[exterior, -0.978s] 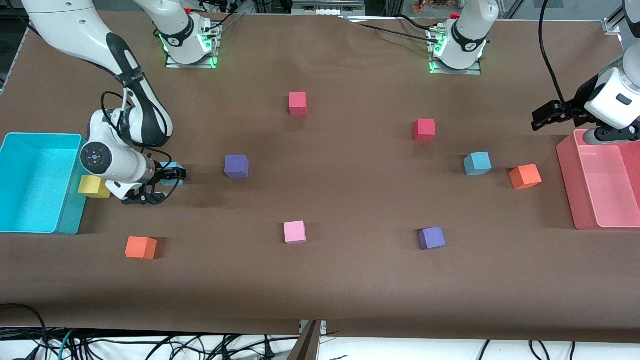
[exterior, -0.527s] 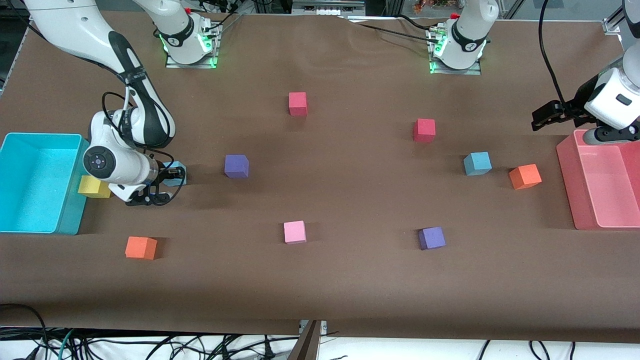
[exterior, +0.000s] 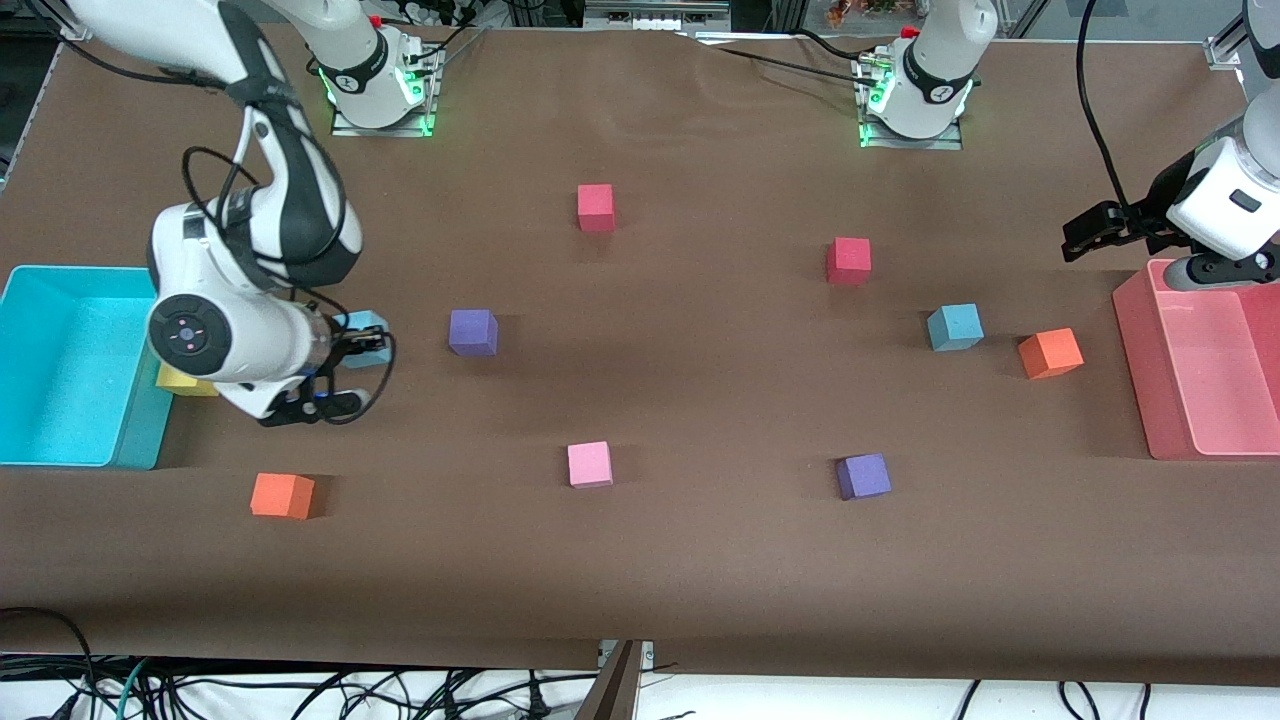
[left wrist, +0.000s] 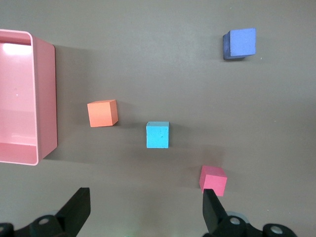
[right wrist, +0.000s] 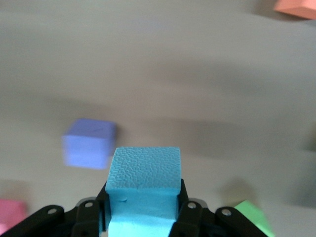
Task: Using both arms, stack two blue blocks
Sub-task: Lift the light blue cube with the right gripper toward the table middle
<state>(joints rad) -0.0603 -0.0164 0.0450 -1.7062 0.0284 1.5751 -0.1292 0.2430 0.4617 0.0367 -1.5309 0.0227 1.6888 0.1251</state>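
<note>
Two matte light-blue foam cubes: the right gripper [exterior: 352, 345] clamps one [right wrist: 143, 177] above the table; the other [exterior: 954, 326] sits with bare cloth around it. The left gripper [left wrist: 143, 210] waits wide open, holding nothing.

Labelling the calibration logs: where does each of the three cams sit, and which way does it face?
Front view: high across the table, facing both bases; shows both arms, the right gripper clamping a blue block beside the cyan bin, the left gripper by the pink bin.
Left wrist view: looks down between its open fingers at the second blue block.
Right wrist view: looks along its fingers at the held block.
Shared: the front and left wrist views both show the second blue block, the pink bin and an orange block.
</note>
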